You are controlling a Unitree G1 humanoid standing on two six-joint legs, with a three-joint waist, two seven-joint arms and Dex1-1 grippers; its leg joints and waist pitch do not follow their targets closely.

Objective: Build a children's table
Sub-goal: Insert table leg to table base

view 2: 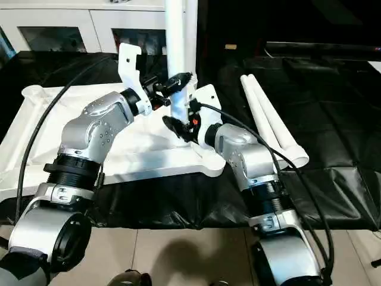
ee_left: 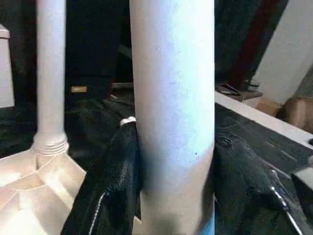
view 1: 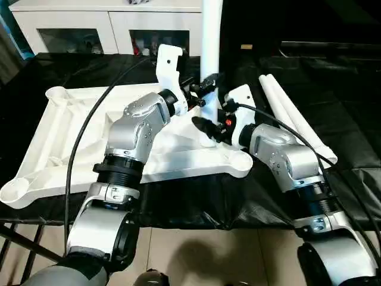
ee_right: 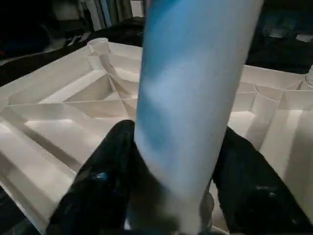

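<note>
A black-draped counter (view 1: 351, 196) carries the upturned table top (view 1: 71, 128), two spare legs (view 1: 294, 116) beside it. An upright leg (view 1: 209, 42) stands on the top. Wrist views: left gripper (ee_left: 171, 161) and right gripper (ee_right: 176, 176) each clamp it.

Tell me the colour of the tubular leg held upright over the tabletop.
White, like the plastic tabletop; the upright tubular leg shows best in the left eye view.
</note>
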